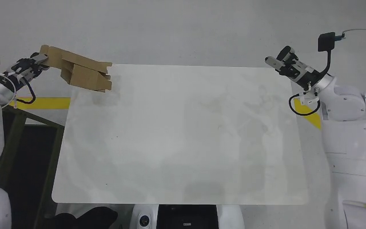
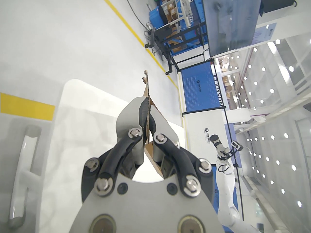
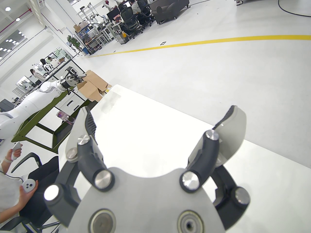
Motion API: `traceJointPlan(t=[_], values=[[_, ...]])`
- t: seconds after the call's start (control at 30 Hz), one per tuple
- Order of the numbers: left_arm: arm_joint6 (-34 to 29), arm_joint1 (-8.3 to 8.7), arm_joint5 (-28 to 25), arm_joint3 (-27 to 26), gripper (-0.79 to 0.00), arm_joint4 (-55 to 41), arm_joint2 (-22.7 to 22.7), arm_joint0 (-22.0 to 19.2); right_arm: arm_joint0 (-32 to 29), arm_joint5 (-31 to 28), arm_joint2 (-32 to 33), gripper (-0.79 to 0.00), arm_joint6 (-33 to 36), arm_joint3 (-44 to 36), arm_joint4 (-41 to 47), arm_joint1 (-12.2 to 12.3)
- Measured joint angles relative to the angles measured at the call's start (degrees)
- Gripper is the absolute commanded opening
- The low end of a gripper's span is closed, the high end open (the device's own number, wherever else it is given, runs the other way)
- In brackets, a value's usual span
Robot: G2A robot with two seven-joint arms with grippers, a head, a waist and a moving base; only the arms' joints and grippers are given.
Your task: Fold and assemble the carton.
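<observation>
A brown cardboard carton (image 1: 83,71), partly folded, hangs over the far left corner of the white table (image 1: 183,143). My left gripper (image 1: 35,61) is shut on one of the carton's flaps, off the table's left edge. In the left wrist view the cardboard edge (image 2: 147,98) runs up between the closed fingers (image 2: 131,120). My right gripper (image 1: 278,62) stands open at the far right corner with nothing in it. In the right wrist view its fingers (image 3: 85,122) are spread wide above the table, and the carton (image 3: 93,87) shows far off at the opposite corner.
A dark green bench (image 1: 23,131) stands to the left of the table. A yellow floor line (image 1: 43,103) runs beside it. A seated person's hands (image 3: 21,187) hold controllers near the right wrist view's edge.
</observation>
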Motion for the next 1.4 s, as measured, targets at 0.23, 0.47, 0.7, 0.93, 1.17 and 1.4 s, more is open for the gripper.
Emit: traceJointPlan(t=[0.23, 0.47, 0.7, 0.93, 1.17, 1.4], values=[[1.4, -1.15, 0.0, -7.5, -0.785, -1.8, 2.4, -0.3, 0.0, 0.0, 0.0, 0.000, 0.0, 0.0, 0.0, 0.0], [1.2, -3.31, -0.2, -11.5, -0.785, -3.2, 8.2, -3.7, 0.0, 0.0, 0.0, 0.000, 0.0, 0.0, 0.0, 0.0], [-1.5, -6.23, -1.9, -11.4, -0.785, -4.3, 15.7, -9.2, 0.0, 0.0, 0.0, 0.000, 0.0, 0.0, 0.0, 0.0], [-6.9, -9.27, -5.2, -10.4, -0.785, -5.0, 23.1, -13.7, 0.0, 0.0, 0.0, 0.000, 0.0, 0.0, 0.0, 0.0], [-11.5, -12.18, -7.7, -9.9, -0.785, -5.9, 29.6, -15.8, 0.0, 0.0, 0.0, 0.000, 0.0, 0.0, 0.0, 0.0], [-16.7, -14.22, -9.1, -10.0, -0.785, -8.1, 33.7, -16.1, 0.0, 0.0, 0.0, 0.000, 0.0, 0.0, 0.0, 0.0]])
